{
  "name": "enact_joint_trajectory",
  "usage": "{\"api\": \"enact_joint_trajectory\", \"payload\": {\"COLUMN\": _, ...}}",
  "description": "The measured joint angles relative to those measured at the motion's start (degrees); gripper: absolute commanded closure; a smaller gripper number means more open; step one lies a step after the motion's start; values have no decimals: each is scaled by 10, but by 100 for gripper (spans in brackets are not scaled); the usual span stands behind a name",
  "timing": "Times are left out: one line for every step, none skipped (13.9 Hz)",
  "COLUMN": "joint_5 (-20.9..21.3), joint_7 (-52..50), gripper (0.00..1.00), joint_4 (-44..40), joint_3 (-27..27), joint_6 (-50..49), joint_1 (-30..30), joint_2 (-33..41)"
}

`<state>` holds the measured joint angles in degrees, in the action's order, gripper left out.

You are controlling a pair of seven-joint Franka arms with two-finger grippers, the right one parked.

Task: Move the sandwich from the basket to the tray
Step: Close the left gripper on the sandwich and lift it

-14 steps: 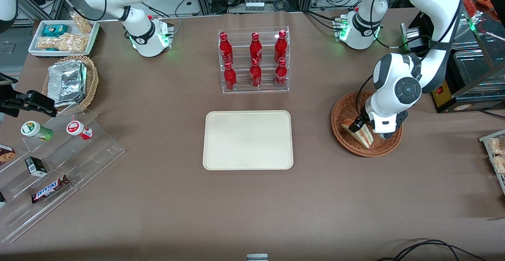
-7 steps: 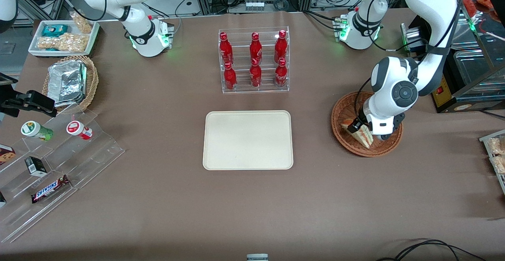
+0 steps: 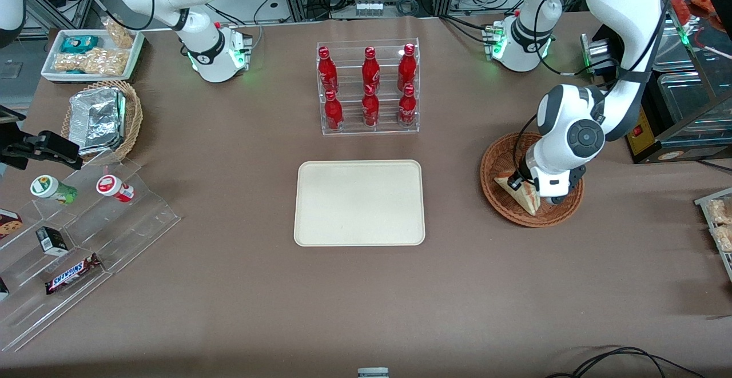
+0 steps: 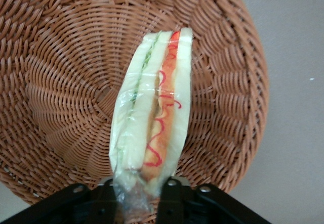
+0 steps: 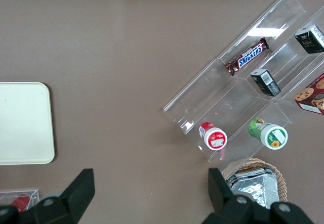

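Gripper pinching one sandwich — one basket.

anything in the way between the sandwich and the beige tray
Nothing visible. The tool grips the wrapped triangular sandwich over the reddish-brown wicker basket; bare table lies between it and the cream rectangular tray.

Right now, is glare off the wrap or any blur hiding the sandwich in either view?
Left wrist view: sandwich sharp, wrap barely shines, gripper shut on its end over the basket. Front view: evenly lit, the arm covers part of it.
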<state>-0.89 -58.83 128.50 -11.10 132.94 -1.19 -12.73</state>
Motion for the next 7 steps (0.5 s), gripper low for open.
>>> {"api": "enact_joint_trajectory", "payload": {"joint_5": 0, "joint_7": 0, "gripper": 96, "joint_4": -8, "joint_3": 0, "joint_6": 0, "joint_1": 1, "joint_2": 2}}
{"api": "enact_joint_trajectory", "payload": {"joint_5": 0, "joint_7": 0, "gripper": 96, "joint_4": -18, "joint_3": 0, "joint_6": -4, "joint_1": 1, "joint_2": 4}}
{"api": "enact_joint_trajectory", "payload": {"joint_5": 0, "joint_7": 0, "gripper": 96, "joint_4": -30, "joint_3": 0, "joint_6": -14, "joint_1": 1, "joint_2": 8}}
{"api": "enact_joint_trajectory", "payload": {"joint_5": 0, "joint_7": 0, "gripper": 96, "joint_4": -45, "joint_3": 0, "joint_6": -33, "joint_1": 1, "joint_2": 13}}
{"api": "enact_joint_trajectory", "payload": {"joint_5": 1, "joint_7": 0, "gripper": 96, "joint_4": -59, "joint_3": -1, "joint_6": -55, "joint_1": -1, "joint_2": 18}}
{"api": "enact_joint_trajectory", "payload": {"joint_5": 5, "joint_7": 1, "gripper": 96, "joint_4": -71, "joint_3": -2, "joint_6": -74, "joint_1": -4, "joint_2": 27}}
{"api": "enact_joint_trajectory", "payload": {"joint_5": 14, "joint_7": 2, "gripper": 96, "joint_4": -79, "joint_3": -3, "joint_6": -90, "joint_1": -11, "joint_2": 38}}
